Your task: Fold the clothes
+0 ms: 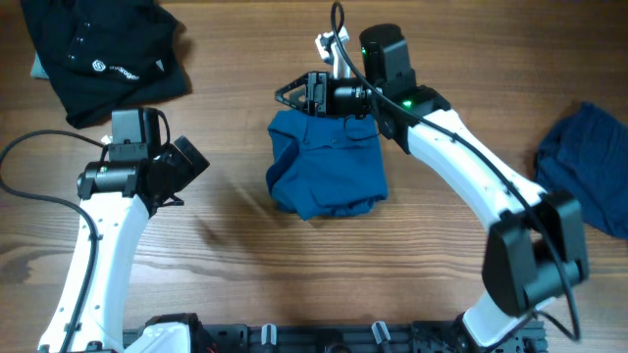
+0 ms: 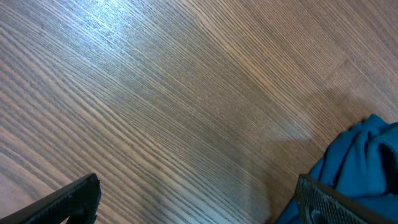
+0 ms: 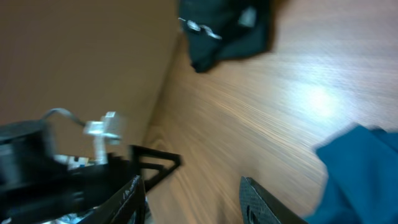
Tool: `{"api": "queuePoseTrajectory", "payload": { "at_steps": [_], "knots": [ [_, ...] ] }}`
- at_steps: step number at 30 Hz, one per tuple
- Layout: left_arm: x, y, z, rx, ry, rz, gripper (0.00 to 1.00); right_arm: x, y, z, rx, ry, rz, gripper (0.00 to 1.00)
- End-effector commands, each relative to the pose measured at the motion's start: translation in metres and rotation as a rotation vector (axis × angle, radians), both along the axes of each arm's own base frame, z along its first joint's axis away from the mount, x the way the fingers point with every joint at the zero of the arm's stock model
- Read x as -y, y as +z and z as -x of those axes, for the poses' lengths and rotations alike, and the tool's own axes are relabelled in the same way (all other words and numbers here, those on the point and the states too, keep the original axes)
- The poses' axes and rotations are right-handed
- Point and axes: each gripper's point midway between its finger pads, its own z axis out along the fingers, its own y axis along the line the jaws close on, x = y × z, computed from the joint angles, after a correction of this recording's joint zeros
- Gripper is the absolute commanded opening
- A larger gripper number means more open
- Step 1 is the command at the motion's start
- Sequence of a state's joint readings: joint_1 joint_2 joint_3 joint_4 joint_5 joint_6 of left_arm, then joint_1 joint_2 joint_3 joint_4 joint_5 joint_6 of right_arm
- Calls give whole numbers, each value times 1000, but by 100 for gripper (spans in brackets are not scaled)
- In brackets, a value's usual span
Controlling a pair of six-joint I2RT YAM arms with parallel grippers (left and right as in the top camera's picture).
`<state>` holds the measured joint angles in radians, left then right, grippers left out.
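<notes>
A mid-blue garment (image 1: 327, 162) lies folded into a rough square at the middle of the table. It also shows at the right edge of the left wrist view as blue cloth (image 2: 364, 155), and at the lower right of the right wrist view as blue cloth (image 3: 367, 174). My right gripper (image 1: 294, 96) hovers at its far edge, jaws apart with only bare wood between them (image 3: 194, 196). My left gripper (image 1: 192, 163) stands wide open left of the garment, nothing between its fingers (image 2: 199, 199). A darker blue garment (image 1: 589, 167) lies crumpled at the right edge.
A black garment (image 1: 103, 54) with a small white logo lies bunched at the far left corner, also seen as a black garment (image 3: 227, 28) in the right wrist view. A cable trails off the left arm along the table's left side.
</notes>
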<state>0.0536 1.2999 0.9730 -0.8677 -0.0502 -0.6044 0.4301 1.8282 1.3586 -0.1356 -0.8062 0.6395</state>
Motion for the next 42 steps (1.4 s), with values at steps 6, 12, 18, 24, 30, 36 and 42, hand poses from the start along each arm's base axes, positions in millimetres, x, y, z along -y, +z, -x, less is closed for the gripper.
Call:
{"api": "queuePoseTrajectory", "payload": {
  "at_steps": [6, 12, 18, 24, 30, 36, 42],
  "knots": [
    [0, -5, 1, -13, 7, 10, 100, 17, -143, -13, -234, -53, 163, 49],
    [0, -5, 3, -20, 7, 11, 100, 30, -207, -9, -379, -12, 117, 46],
    [0, -5, 3, -20, 7, 11, 100, 28, -164, -12, -307, 110, -69, 46],
    [0, -5, 3, -21, 7, 11, 100, 24, -92, -20, -185, 140, -160, 46],
    [0, -5, 3, -20, 7, 11, 100, 27, -18, -8, -76, 147, -179, 46],
    [0, -5, 3, -20, 7, 11, 100, 41, -6, 31, -111, 83, 16, 45],
    [0, -5, 2, -16, 8, 11, 100, 1, -8, 94, -128, 249, 89, 45]
  ]
}}
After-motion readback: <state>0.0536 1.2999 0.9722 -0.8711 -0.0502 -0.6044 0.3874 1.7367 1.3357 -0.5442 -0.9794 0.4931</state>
